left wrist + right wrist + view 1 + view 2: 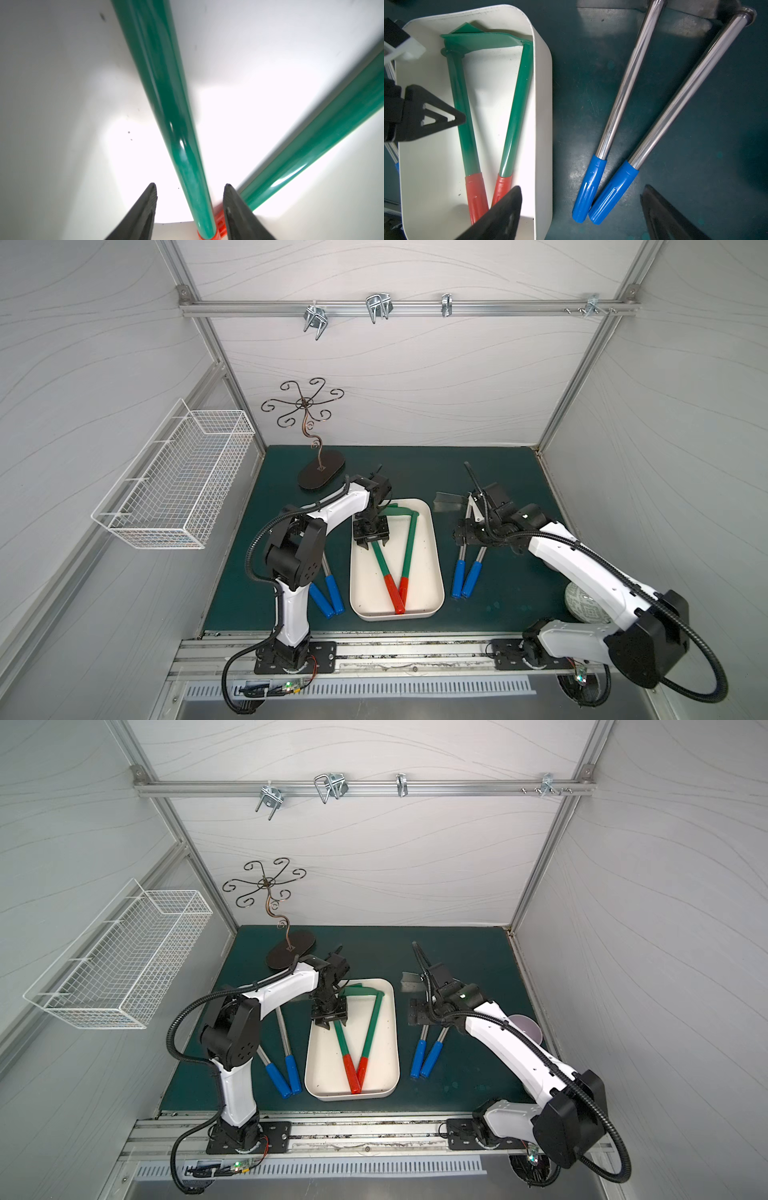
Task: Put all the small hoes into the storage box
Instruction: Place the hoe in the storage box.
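left hand (190, 184) half-parted — astride hoe (166, 104), seemingly clear

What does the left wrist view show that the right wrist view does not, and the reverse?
Only the left wrist view: both fingertips of the left gripper, open around one green hoe's shaft. Only the right wrist view: two blue-handled hoes on the green mat, the green blades, the open right gripper. Both: the storage box and two green hoes with red grips.

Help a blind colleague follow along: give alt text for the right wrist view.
Two green hoes with red grips lie in a V inside the cream storage box. Beside it on the mat lie two steel-shafted tools with blue grips.
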Controlling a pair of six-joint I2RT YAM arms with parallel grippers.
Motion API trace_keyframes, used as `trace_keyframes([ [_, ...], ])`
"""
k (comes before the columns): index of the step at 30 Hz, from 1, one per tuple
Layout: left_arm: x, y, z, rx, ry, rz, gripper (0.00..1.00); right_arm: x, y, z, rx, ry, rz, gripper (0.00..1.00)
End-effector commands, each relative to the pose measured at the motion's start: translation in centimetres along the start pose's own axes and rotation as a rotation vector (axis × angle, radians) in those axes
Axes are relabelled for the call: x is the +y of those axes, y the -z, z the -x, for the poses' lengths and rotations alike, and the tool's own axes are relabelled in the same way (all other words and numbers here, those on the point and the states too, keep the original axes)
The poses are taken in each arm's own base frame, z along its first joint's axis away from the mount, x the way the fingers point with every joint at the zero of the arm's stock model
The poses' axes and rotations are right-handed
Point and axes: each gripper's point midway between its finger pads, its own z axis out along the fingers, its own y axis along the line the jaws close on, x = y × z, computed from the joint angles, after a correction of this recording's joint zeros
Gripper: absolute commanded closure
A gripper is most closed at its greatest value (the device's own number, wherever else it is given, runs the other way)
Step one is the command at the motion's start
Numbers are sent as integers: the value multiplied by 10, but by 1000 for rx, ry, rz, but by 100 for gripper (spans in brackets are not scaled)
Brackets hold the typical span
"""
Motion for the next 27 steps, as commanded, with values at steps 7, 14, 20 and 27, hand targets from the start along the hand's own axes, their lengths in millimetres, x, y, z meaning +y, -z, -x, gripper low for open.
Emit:
trace_keyframes([
  [7,-6,-15,-42,24,2,-24,48,-3,10,-6,-3,5,-6,9],
  [14,-3,-21,-47,28,-17,15,64,-5,10,-8,1,4,-9,9],
  [20,14,-16,-48,20,-40,108,80,-3,10,-9,4,2,-4,9],
  [27,24,-17,-48,23,-50,163,85,-3,10,-8,3,2,-5,9],
])
